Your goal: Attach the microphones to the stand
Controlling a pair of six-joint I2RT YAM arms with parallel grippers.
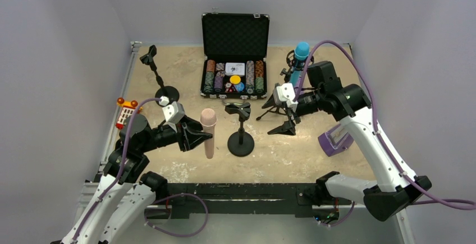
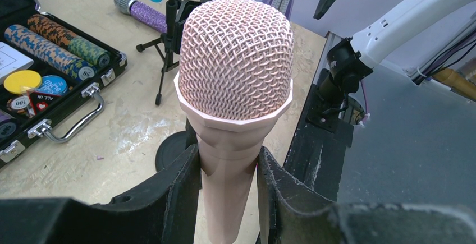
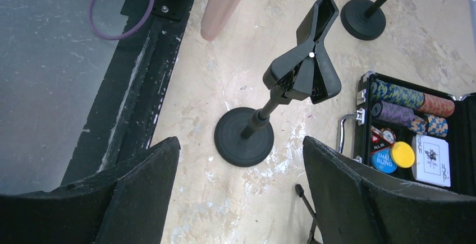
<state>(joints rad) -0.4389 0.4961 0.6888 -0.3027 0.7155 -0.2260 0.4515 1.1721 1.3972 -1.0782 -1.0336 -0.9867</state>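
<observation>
Well, our left gripper (image 2: 227, 185) is clamped on the pink microphone (image 2: 236, 70), just left of the middle stand (image 1: 240, 127). Our right gripper (image 3: 241, 154) is apart. The blue microphone (image 1: 301, 53) looks done; the purple microphone (image 2: 140, 11) lies on the desk (image 1: 280, 162).

The case (image 1: 235, 31) stands open at the back middle of the table (image 1: 292, 157), with chips (image 1: 250, 76) lying in its lower half. In front of it, at the table's centre, stands the centre stand (image 1: 241, 142). Just left of this, the left gripper (image 1: 197, 137) holds the 1st microphone (image 1: 208, 122) upright, head on top. Further back on the left stands the left stand (image 1: 166, 93), with a toy (image 1: 127, 111) left of it at the table's edge. Right of the case the 2nd microphone (image 1: 301, 53) rises head up, behind the right gripper (image 3: 240, 141). The tripod stand (image 1: 282, 129) rests beneath that gripper. The 3rd microphone (image 2: 143, 13) lies flat on the table just past the tripod stand, seen from the left wrist. A box device (image 1: 335, 138) sits right of the tripod stand, under the right arm.
</observation>
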